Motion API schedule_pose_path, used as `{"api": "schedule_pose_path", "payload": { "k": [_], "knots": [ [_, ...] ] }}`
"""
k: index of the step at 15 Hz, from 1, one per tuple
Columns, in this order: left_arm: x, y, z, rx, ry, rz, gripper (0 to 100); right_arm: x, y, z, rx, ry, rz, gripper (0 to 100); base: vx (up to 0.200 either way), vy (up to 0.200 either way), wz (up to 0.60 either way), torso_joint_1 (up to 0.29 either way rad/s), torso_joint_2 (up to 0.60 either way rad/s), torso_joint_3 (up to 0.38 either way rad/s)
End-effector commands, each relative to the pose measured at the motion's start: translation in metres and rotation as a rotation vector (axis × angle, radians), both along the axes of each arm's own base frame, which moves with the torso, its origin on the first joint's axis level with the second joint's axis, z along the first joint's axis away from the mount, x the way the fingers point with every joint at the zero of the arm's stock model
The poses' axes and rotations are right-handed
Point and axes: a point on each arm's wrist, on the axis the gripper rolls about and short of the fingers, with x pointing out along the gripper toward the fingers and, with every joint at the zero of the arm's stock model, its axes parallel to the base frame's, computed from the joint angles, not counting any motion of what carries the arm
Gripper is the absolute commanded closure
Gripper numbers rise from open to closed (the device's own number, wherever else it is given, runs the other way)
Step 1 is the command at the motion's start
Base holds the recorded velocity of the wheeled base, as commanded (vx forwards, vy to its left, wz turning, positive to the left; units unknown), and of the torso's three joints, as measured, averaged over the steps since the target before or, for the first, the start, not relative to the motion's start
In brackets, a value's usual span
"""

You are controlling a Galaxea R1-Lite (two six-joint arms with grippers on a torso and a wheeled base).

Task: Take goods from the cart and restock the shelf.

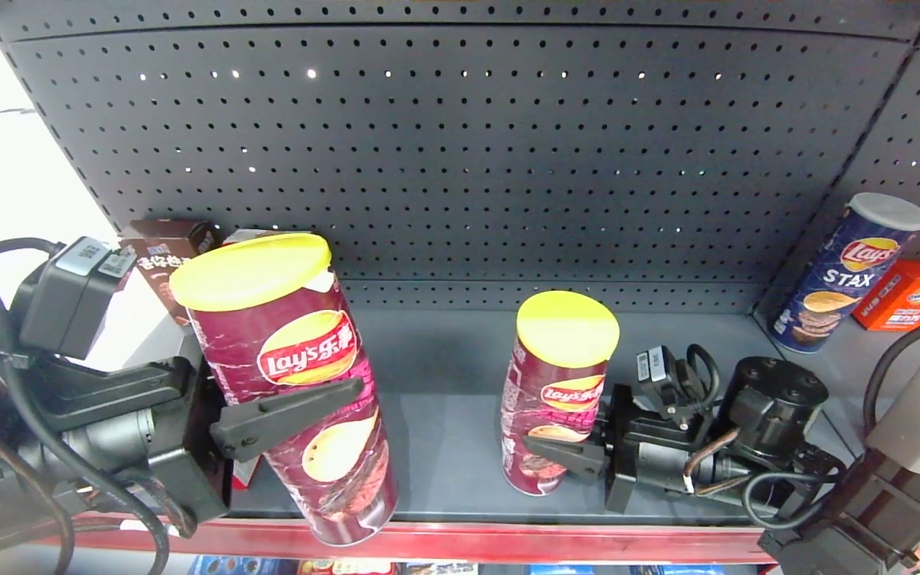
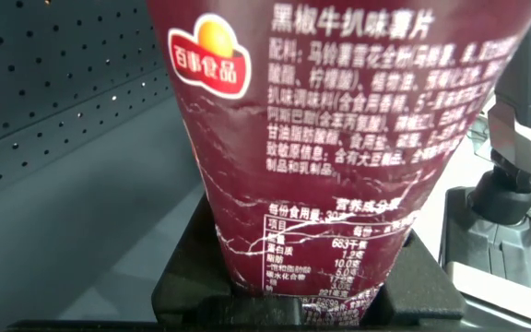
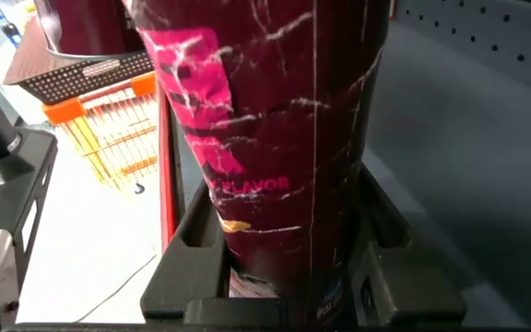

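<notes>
Head view. Left gripper, jaws clamped on the left can, a maroon cylindrical chip can with a yellow plastic lid. It holds the can tilted, base over the red front edge of the grey metal shelf board; whether the base touches cannot be told. Right gripper, jaws opening around the lower part of the right can, a second maroon cylinder with a yellow lid. This can stands upright near the middle of the shelf board, well apart from the left can. Behind both rises the dark perforated back panel. A brown box stands behind the left can. In the neighbouring bay to the right, a blue can with a pale lid leans beside an orange box.

Left wrist view. Left can seated between the black fingers of the left gripper, printed side toward the camera. The shelf board and back panel lie beyond.

Right wrist view. Right can between the opening fingers of the right gripper, with the shelf board to one side. On the other side, past the red front edge, stands the cart, an orange wire frame under a black mesh tray.
</notes>
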Motion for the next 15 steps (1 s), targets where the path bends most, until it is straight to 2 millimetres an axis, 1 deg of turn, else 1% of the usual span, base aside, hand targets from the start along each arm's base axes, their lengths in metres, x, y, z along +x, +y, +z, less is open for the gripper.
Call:
{"api": "schedule_pose_path", "payload": {
  "k": [1,2,4,5,7,9,11,12,13,15],
  "knots": [
    [0.0,0.0,0.0,-0.001,0.0,0.0,100,-0.006,-0.002,0.004,0.002,-0.009,0.004,100,0.0,0.0,0.0,0.0,0.0,0.0],
    [0.0,0.0,0.0,0.0,0.001,0.0,100,-0.007,-0.002,0.003,0.0,-0.01,0.003,0,0.0,0.0,0.0,0.0,0.0,0.0],
    [0.0,0.0,-0.001,0.001,0.006,0.0,100,-0.007,-0.001,0.003,0.001,-0.011,-0.014,0,0.0,0.0,0.0,0.0,0.0,0.0],
    [-0.001,0.0,-0.002,0.002,0.007,0.0,100,-0.009,-0.002,0.007,0.007,-0.02,-0.014,0,0.0,0.0,0.0,0.0,0.0,0.0],
    [-0.001,0.0,-0.001,0.001,0.004,0.0,100,-0.016,-0.008,0.014,0.012,-0.029,-0.019,0,0.0,0.0,0.0,0.0,0.0,0.0],
    [-0.001,0.0,-0.001,0.0,0.003,0.0,100,-0.033,-0.019,0.019,0.007,-0.02,-0.026,0,0.0,0.0,0.0,0.0,0.0,0.0],
    [-0.001,0.0,-0.002,0.002,0.007,0.0,100,-0.05,-0.031,0.028,0.017,-0.032,-0.053,0,0.0,0.0,0.0,0.0,0.0,0.0],
    [-0.001,0.0,-0.002,0.002,0.007,0.0,100,-0.055,-0.035,0.032,0.022,-0.037,-0.074,0,0.0,0.0,0.0,0.0,0.0,0.0],
    [-0.001,0.0,-0.002,0.002,0.009,0.0,100,-0.065,-0.047,0.038,0.032,-0.051,-0.114,0,0.0,0.0,0.0,0.0,0.0,0.0],
    [-0.001,0.0,-0.002,0.002,0.007,0.0,100,-0.08,-0.068,0.042,0.033,-0.054,-0.164,0,0.0,0.0,0.0,0.0,0.0,0.0]
  ]
}}
